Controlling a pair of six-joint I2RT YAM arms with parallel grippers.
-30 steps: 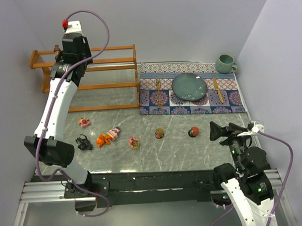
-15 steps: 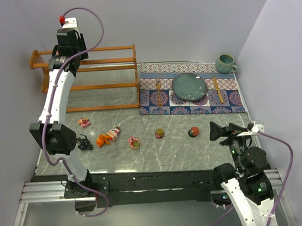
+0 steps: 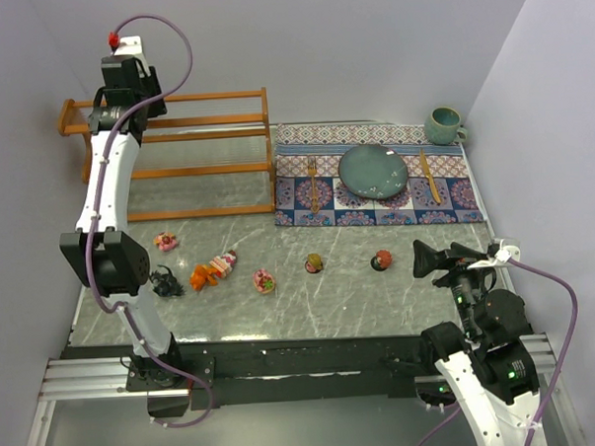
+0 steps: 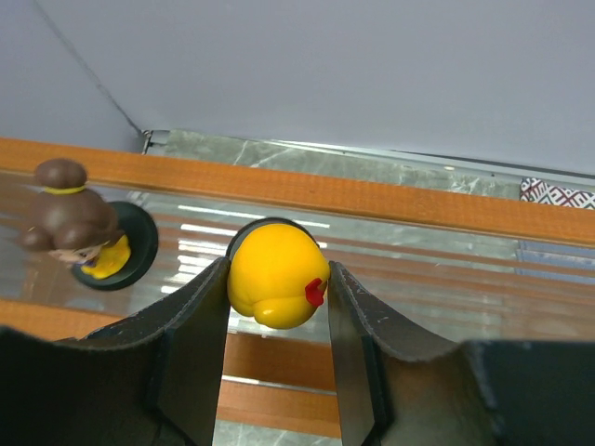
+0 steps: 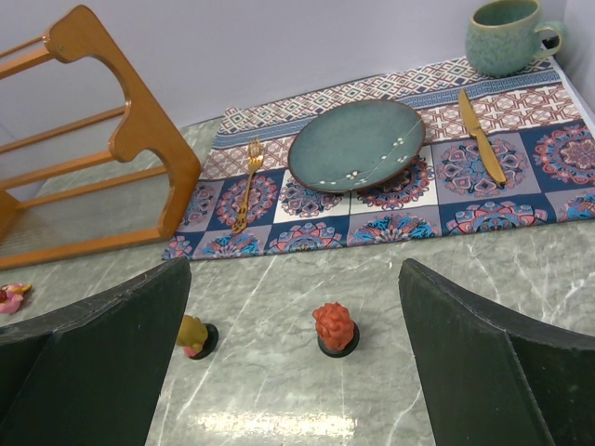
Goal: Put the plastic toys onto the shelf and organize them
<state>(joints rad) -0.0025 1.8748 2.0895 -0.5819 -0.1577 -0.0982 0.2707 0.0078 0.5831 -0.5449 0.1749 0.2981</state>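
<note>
Left claw (image 4: pixel 277 283) clamped on a yellow round toy (image 4: pixel 268 271), held low over the shelf (image 4: pixel 390 200) just right of the brown-haired doll (image 4: pixel 74 223) standing there, likely to line them up; right claw (image 5: pixel 293 279) spread wide, idle, red toy (image 5: pixel 335 327) just ahead.

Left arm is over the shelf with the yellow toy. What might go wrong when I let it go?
1. The left end effector grips the yellow toy over the slatted shelf. Whether its base is seated yet is unclear, so released now it may tip or roll between slats.
2. The brown-haired doll stands close on the left, and opening or lowering there might knock it over.
</note>
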